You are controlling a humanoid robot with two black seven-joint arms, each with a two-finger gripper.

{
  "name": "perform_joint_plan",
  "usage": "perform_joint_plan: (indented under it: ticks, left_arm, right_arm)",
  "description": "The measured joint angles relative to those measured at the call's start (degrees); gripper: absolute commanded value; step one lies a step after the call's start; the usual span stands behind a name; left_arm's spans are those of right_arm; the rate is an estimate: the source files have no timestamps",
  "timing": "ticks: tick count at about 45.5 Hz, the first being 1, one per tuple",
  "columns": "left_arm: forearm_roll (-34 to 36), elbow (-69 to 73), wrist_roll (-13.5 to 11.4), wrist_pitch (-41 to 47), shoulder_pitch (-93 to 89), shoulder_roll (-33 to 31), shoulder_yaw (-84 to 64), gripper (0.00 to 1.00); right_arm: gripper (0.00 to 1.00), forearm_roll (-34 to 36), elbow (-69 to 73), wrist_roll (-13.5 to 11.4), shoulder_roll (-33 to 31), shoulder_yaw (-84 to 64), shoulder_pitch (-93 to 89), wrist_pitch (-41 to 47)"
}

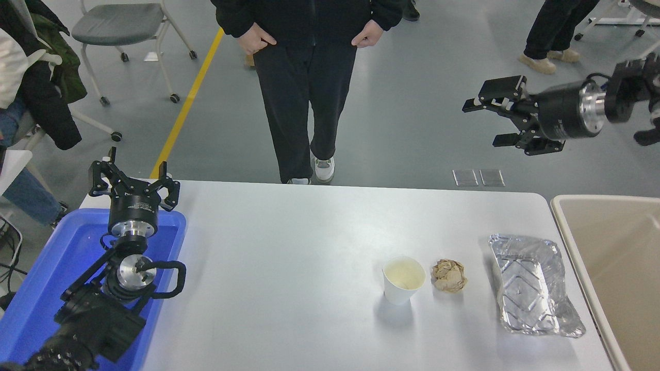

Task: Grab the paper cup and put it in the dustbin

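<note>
**Cup untouched, right arm moving high at upper right**

While the right gripper (502, 119) is hanging in the upper right of the frame, out past the table's far edge, its jaws are standing wide with nothing between them. Left gripper (133, 183) is sitting at lower left over the blue tray (31, 288), fingers spread, also empty.

The paper cup (403, 280) is standing upright, mouth up, right of centre in the lower half of the frame, on the white table (278, 247). Looks empty, so I'm judging it very light and thin-walled: easy to crush or tip. Best hold is probably across the side wall below the rolled rim, with a gentle squeeze.

Clearance is the catch. A crumpled brown paper ball (449, 275) is lying just beside the cup on its right, not touching. The foil tray (533, 283) is sitting further right, near the table's right edge. Left of the cup the table is showing bare surface, so a descent from above or from the left is looking safer.

The dustbin (567, 226) is sitting at the right edge of the frame, just off the table's right side, open top. Carry path is crossing over ball and foil, so lift the cup well clear of both first.
</note>
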Motion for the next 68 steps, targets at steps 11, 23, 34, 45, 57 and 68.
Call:
perform_joint_plan:
  ticks: [11,23,34,45,57,68]
  left_arm:
    - [0.0,0.0,0.0,0.0,0.0,0.0,0.0,0.99]
    - [0.0,0.0,0.0,0.0,0.0,0.0,0.0,0.99]
    - [0.0,0.0,0.0,0.0,0.0,0.1,0.0,0.99]
    - [0.0,0.0,0.0,0.0,0.0,0.1,0.0,0.99]
    - [0.0,0.0,0.0,0.0,0.0,0.1,0.0,0.99]
    - [0.0,0.0,0.0,0.0,0.0,0.1,0.0,0.99]
  right_arm:
    - [1.00,-1.9,9.2,0.1,3.7,-14.5,14.9,0.7]
    - [1.00,-2.5,18.3,0.2,10.3,-22.4,29.0,3.5]
    - [1.00,-2.6,25.8,0.3,12.8,-28.2,38.8,6.2]
    - [1.00,-2.3,28.4,0.3,15.8,-31.0,42.9,8.3]
    - [1.00,-2.0,29.2,0.4,18.6,-33.5,43.9,9.4]
    - [1.00,-1.6,29.4,0.4,21.3,-33.9,42.6,8.5]
